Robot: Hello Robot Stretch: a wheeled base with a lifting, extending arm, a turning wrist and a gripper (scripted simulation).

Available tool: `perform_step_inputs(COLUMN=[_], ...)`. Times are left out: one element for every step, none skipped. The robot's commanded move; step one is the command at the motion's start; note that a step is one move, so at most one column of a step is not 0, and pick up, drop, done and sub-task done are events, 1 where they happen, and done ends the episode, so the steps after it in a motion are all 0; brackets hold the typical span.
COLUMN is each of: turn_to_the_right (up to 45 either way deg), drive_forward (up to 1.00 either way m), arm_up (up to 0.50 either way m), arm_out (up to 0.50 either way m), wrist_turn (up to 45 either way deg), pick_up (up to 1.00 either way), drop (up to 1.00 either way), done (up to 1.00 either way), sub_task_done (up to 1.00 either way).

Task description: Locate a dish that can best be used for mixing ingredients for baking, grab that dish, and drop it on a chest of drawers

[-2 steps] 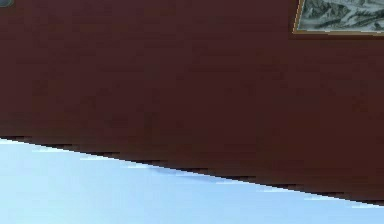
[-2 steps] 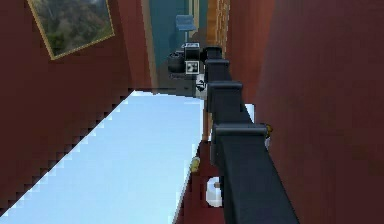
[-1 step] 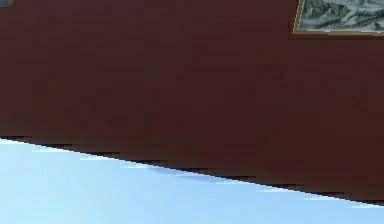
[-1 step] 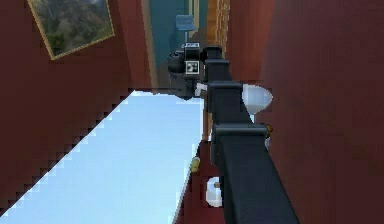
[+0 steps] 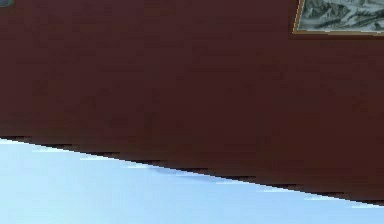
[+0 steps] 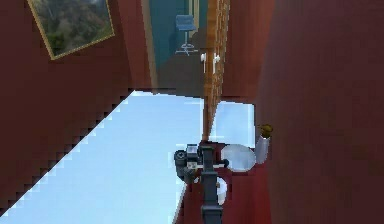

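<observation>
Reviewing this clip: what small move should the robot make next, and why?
Probably turn the base toward the doorway in the arm side view. Ahead a dark red wall with a framed picture blocks the way; the doorway, beside the open wooden door, leads to a room with a blue chair, likely worth searching.

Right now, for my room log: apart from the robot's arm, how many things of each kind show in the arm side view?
Framed picture: 1
Wooden door: 1
Blue chair: 1
White rounded thing: 1
Small golden knob: 1
Total: 5
</observation>
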Motion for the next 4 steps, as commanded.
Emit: perform_step_inputs(turn_to_the_right=[0.0,0.0,0.0,0.0], drive_forward=[0.0,0.0,0.0,0.0], arm_up=[-0.32,0.0,0.1,0.0], arm_out=[0.0,0.0,0.0,-0.08], wrist_turn=[0.0,0.0,0.0,0.0], pick_up=[0.0,0.0,0.0,0.0], drop=[0.0,1.0,0.0,0.0], done=[0.0,0.0,0.0,0.0], sub_task_done=[0.0,0.0,0.0,0.0])
